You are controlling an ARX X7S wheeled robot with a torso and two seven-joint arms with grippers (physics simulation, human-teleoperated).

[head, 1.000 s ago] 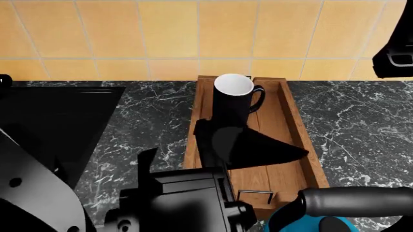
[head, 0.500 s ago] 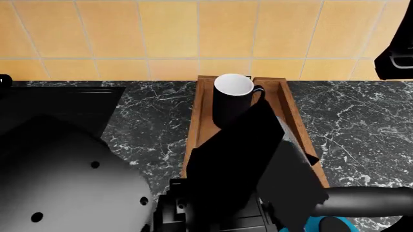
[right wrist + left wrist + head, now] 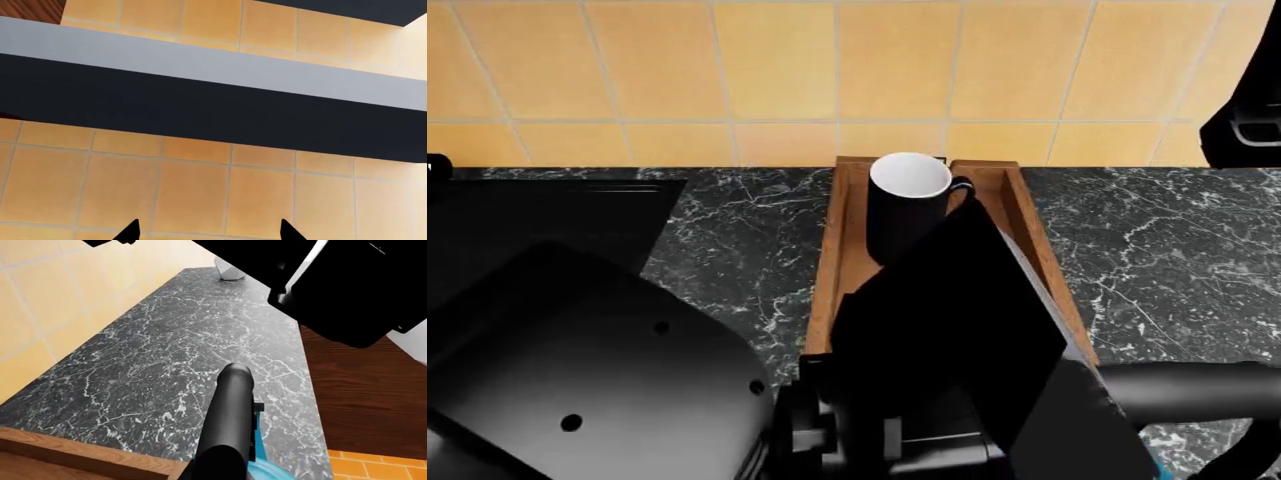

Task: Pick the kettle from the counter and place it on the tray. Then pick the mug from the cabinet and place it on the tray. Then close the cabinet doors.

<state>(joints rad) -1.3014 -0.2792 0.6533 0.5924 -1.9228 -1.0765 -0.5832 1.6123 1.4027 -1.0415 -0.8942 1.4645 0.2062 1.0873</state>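
**Mug on tray, kettle at near edge**

The plain black cylindrical mug [image 3: 908,195] stands upright at the 12 o'clock end of the long brown wooden tray [image 3: 1018,215] on the black marble-look tabletop [image 3: 1168,260]. The teal-blue rounded kettle [image 3: 263,471] sits near 5 o'clock. Left hand: at the kettle's handle. The right hand [image 3: 208,231] is spread wide before yellow wall tiles [image 3: 193,190].

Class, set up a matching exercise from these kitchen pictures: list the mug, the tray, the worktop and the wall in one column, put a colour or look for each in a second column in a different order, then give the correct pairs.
Column one:
1. mug
2. tray
3. worktop
4. wall

Column two:
A. brown wood with raised sides
B. orange-yellow tiles
C. black outside, white inside
D. black with white veins

Right pairs: 1-C, 2-A, 3-D, 4-B
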